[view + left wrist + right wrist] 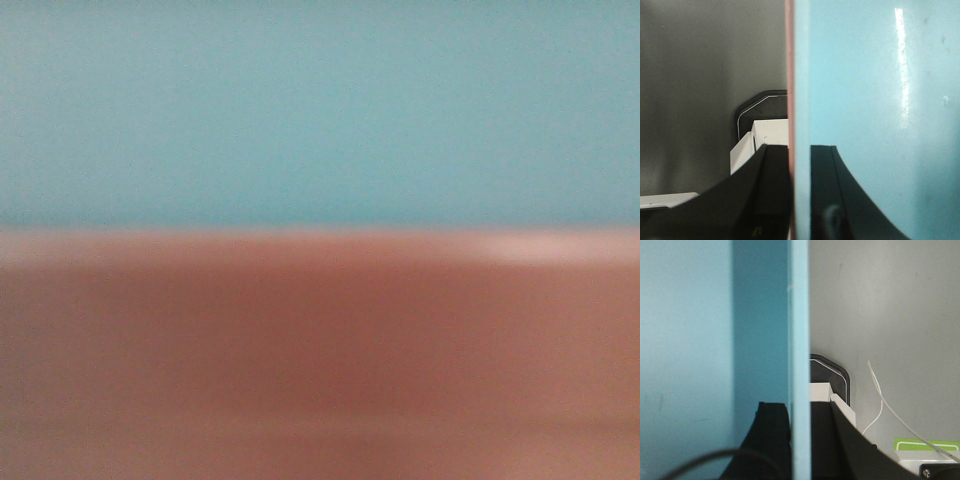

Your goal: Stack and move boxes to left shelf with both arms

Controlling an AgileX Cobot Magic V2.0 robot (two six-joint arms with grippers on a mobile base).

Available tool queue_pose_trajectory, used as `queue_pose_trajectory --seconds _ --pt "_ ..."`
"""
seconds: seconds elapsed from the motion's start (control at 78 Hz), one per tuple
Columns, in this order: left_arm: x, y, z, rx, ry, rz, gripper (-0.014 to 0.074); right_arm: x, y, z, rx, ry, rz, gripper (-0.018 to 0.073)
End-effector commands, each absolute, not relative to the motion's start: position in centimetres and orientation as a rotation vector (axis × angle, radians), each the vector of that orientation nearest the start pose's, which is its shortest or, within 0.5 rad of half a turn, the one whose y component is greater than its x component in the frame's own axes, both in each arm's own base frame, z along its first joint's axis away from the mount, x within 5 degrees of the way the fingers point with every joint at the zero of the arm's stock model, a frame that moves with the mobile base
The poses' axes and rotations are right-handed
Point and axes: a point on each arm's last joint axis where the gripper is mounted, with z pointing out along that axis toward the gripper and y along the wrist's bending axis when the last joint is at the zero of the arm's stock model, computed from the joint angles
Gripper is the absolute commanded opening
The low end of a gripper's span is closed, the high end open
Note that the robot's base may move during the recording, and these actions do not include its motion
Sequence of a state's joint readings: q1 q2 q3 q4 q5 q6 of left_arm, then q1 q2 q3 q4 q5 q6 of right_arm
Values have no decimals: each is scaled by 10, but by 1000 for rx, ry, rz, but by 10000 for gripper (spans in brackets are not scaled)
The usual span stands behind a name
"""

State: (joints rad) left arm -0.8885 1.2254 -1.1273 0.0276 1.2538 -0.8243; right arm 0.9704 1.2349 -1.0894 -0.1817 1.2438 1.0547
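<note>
Grey table top backs both wrist views, fairly sharp. Up close, the blue box (320, 110) and pink box (320, 360) blot out my front camera, blue across the top half, pink along the bottom. I judge the stacking done, with blue nested inside pink. The left gripper (792, 150) is clamped across both walls of the boxes, one finger outside on pink and one inside on blue. The right gripper (799, 407) pinches a wall where only blue shows. A white cable (880, 395) trails at lower right. I see no left shelf anywhere, so the move and set-down are left.
</note>
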Motion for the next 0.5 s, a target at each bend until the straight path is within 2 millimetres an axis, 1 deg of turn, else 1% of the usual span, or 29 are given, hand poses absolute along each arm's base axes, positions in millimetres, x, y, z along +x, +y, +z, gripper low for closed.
queue_pose_trajectory --seconds 0.0,0.487 --pt "131 -161 349 116 2900 -324 -3 136 163 338 70 2792 173 53" --pt "131 -161 349 116 2900 -324 -3 136 163 338 70 2792 173 53"
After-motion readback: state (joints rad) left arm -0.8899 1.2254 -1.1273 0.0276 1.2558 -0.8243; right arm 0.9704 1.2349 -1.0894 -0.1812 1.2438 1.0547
